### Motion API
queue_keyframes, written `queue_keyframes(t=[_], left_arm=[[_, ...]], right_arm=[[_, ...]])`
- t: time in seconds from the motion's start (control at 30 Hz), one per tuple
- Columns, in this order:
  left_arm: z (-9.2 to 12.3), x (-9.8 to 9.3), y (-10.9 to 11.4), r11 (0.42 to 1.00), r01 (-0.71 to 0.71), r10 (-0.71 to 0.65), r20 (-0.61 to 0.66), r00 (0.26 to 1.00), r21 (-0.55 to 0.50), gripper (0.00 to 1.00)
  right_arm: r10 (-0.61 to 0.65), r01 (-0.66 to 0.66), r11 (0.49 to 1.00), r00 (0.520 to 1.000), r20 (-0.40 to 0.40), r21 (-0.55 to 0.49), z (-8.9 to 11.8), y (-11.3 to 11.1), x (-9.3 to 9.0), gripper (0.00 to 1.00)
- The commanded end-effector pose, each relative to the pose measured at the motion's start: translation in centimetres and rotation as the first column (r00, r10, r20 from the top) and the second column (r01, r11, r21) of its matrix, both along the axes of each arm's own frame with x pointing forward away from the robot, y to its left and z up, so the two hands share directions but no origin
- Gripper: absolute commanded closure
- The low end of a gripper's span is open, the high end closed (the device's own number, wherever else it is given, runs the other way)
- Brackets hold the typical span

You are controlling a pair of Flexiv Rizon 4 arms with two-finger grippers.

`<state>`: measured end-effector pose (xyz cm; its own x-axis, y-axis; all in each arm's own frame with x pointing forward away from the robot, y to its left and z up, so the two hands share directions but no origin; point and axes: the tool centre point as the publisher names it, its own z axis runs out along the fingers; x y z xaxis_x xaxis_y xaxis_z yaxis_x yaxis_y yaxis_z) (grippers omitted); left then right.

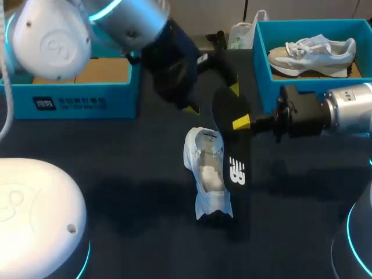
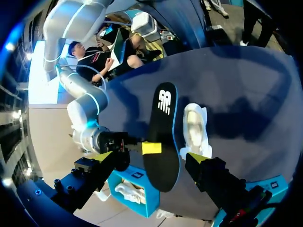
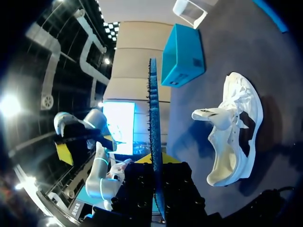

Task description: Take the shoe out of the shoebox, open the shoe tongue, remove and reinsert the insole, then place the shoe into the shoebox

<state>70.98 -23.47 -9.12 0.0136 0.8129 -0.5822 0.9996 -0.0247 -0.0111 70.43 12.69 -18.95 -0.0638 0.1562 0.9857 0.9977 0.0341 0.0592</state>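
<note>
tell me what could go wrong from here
The right claw pinches the long black insole only at its edge, so it may twist or slip. Nothing holds the white fabric shoe, so pushing the insole in might shove it. The open left claw hangs close; they could collide.

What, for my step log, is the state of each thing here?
insole, out of the shoe, gripped on edge
white shoe, on the table, tongue open, insole missing
right fingers, shut on the insole
left fingers, open near the insole's end
right shoebox, open, holding a grey shoe
</note>
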Motion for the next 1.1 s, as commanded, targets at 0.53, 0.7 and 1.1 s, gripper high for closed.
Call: queue_keyframes(t=[0.53,0.7,1.1], left_arm=[[0.9,1.4,-3.0,0.838,-0.031,0.006,0.047,0.999,0.545,0.00],[0.7,1.2,-3.6,0.820,-0.022,0.008,0.028,1.000,0.573,0.00],[-0.6,0.5,-2.3,0.802,-0.019,0.037,-0.017,0.999,0.597,0.00]], right_arm=[[0.016,-0.016,1.000,1.000,-0.006,-0.015,0.3,0.7,-0.5,1.00],[0.029,-0.029,1.000,1.000,-0.012,-0.013,0.2,1.1,-0.3,1.00],[-0.010,0.009,0.999,1.000,-0.023,-0.033,0.6,0.5,-0.6,1.00]])
